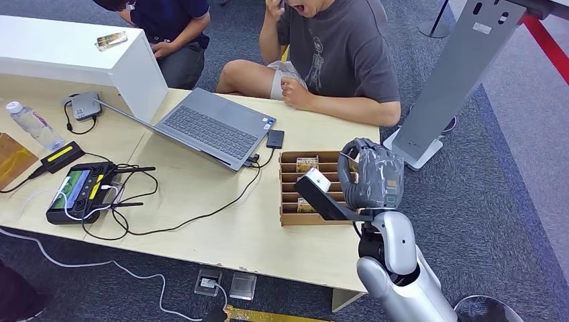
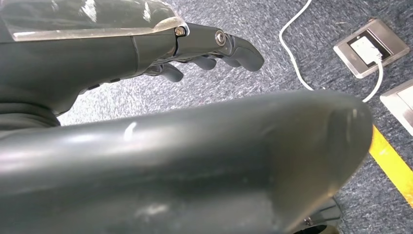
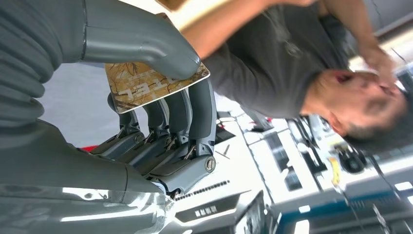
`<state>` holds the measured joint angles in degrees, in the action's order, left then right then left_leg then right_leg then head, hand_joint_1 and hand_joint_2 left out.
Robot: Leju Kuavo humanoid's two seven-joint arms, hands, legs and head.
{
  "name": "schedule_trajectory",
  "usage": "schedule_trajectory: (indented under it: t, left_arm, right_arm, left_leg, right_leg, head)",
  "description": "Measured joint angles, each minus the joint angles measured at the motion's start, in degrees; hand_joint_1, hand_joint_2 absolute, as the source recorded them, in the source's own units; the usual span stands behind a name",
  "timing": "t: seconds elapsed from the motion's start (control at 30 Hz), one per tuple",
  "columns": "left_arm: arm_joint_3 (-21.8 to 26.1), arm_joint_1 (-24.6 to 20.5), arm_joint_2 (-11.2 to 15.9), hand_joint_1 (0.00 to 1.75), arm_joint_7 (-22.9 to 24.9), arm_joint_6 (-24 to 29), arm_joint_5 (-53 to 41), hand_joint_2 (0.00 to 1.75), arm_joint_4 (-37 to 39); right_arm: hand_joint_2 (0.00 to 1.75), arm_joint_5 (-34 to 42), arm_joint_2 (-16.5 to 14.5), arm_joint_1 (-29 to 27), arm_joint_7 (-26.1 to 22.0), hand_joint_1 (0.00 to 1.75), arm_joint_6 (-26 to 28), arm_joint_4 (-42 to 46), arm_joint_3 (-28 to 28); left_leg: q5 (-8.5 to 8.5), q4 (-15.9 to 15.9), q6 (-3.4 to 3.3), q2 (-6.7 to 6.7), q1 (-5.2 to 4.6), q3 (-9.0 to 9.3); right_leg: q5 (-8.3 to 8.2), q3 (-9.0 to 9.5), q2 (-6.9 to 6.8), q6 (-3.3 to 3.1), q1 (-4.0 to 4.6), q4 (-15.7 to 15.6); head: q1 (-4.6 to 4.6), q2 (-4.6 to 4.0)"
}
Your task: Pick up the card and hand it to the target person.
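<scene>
Clearly my right hand [image 3: 160,112] pinches the card [image 3: 151,83], thumb hiding half its print; my left hand [image 2: 204,48] hangs open, holding nothing.

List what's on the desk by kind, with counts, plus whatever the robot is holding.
Laptops: 1
Water bottles: 1
Handheld controllers with a screen: 1
Cards on the white box: 1
Wooden card racks: 1
Cards held in the right hand: 1
Total: 6
Cards left in the rack are too hidden to count.
</scene>
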<state>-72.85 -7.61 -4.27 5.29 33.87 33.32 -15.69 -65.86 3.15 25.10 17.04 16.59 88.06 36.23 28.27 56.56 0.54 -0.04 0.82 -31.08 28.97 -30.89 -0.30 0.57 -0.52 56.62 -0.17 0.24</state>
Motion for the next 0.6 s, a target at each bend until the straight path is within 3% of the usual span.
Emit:
schedule_trajectory:
  t: [0.27, 0.6]
  left_arm:
    - [0.0, 0.0, -0.1, 0.00, -0.3, -0.4, -1.0, 0.00, 0.0]
    - [-0.4, -0.1, -0.1, 0.00, -1.1, -1.5, -2.9, 0.00, 0.0]
  right_arm:
    - [1.75, 4.3, -0.7, 5.6, -3.2, 1.48, 1.5, -1.9, 0.0]
    - [1.75, 6.3, -2.6, 15.1, -4.8, 1.48, 4.2, -15.5, 0.3]
  left_leg:
    - [0.00, 0.0, 0.00, -0.01, 0.00, -0.04]
    - [0.00, 0.0, 0.00, -0.03, 0.00, -0.07]
  right_leg:
    - [-0.01, -0.01, -0.01, 0.00, 0.00, 0.0]
    - [-0.01, -0.01, -0.02, 0.00, 0.00, 0.0]
  head:
    - [0.02, 0.00]
    - [0.02, 0.00]
